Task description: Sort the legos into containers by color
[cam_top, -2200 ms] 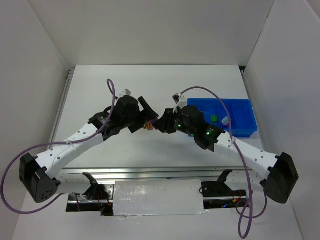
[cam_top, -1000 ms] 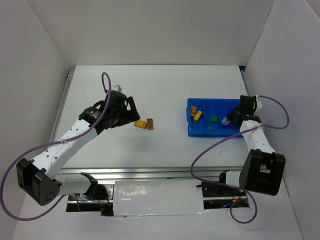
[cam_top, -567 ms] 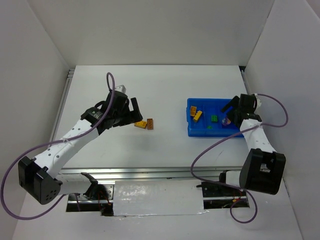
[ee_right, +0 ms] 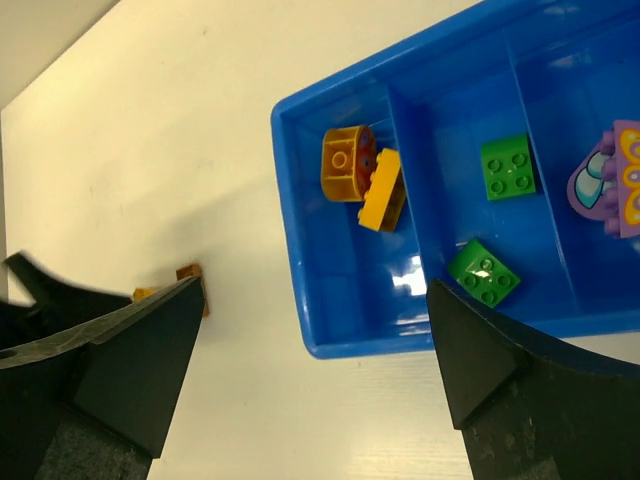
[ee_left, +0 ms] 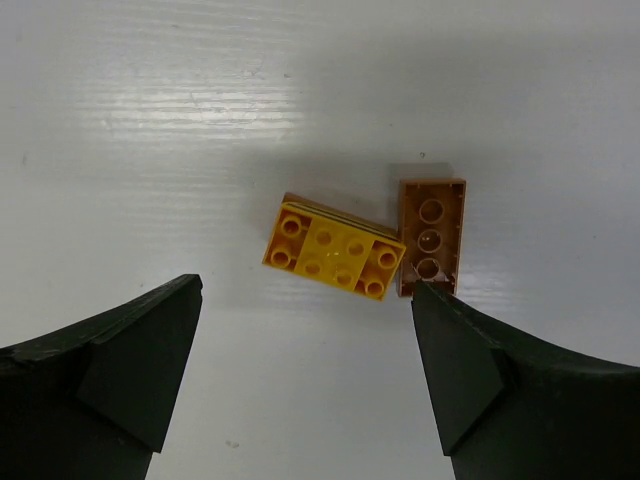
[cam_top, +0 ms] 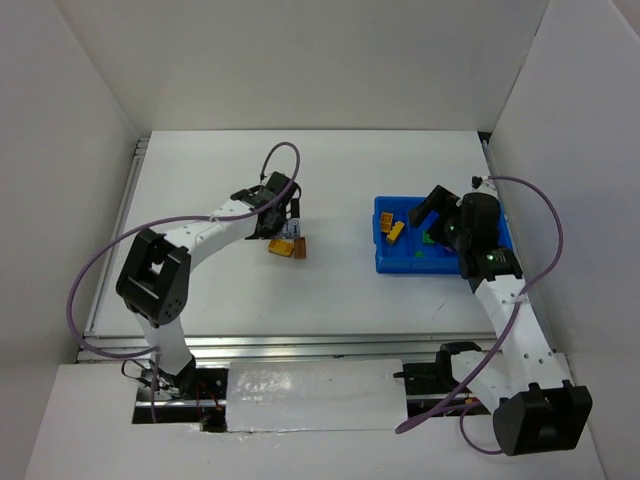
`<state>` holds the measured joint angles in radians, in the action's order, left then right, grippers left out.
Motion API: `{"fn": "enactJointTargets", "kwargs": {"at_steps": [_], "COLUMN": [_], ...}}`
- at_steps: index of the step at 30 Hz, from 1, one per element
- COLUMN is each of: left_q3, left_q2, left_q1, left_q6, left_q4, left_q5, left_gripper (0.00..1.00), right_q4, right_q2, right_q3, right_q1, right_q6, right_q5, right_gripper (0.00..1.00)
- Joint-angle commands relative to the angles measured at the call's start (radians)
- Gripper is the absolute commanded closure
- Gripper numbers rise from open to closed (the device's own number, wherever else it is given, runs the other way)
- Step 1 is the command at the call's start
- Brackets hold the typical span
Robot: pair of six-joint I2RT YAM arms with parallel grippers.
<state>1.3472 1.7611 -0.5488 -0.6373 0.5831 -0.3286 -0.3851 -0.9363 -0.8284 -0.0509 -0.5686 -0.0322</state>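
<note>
**Left claw (cam_top: 284, 212) spread above two loose bricks**

From above, your left claw hangs empty over the yellow brick (cam_top: 284, 246) and brown brick (cam_top: 299, 248) on the tabletop (cam_top: 220, 290). The right claw (cam_top: 436, 208), also spread and empty, hovers over the blue tray (cam_top: 385, 262).

Left wrist: the two bricks touch, lying between the fingers (ee_left: 130, 360). Come down on the yellow one alone, or you may drag the brown one along.

Right wrist: a yellow piece (ee_right: 383, 190) and an orange piece (ee_right: 345, 165) share the end compartment, two green bricks (ee_right: 507, 167) sit in the next, and a purple piece (ee_right: 610, 180) in the third.

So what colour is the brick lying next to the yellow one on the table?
That brick is orange-brown, clearest in the left wrist view.
</note>
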Motion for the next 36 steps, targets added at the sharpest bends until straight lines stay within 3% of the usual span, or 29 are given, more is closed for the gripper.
{"fn": "enactJointTargets", "kwargs": {"at_steps": [1, 6, 16, 36], "left_q3": [0.036, 0.047, 0.021, 0.03], "left_q2": [0.046, 0.106, 0.106, 0.164], "left_q1": [0.009, 0.012, 0.01, 0.004], "left_q6": [0.094, 0.08, 0.129, 0.131], "left_q4": [-0.071, -0.092, -0.103, -0.068], "left_q5": [0.017, 0.102, 0.138, 0.086], "left_gripper": [0.02, 0.11, 0.02, 0.1], "right_q4": [-0.021, -0.038, -0.003, 0.008], "right_q2": [0.04, 0.025, 0.017, 0.031], "right_q3": [-0.011, -0.012, -0.002, 0.012], "right_q1": [-0.006, -0.009, -0.01, -0.01], "right_q6": [0.041, 0.061, 0.065, 0.072], "right_q5": [-0.073, -0.075, -0.11, -0.12], "right_gripper": [0.0, 0.0, 0.0, 0.0]}}
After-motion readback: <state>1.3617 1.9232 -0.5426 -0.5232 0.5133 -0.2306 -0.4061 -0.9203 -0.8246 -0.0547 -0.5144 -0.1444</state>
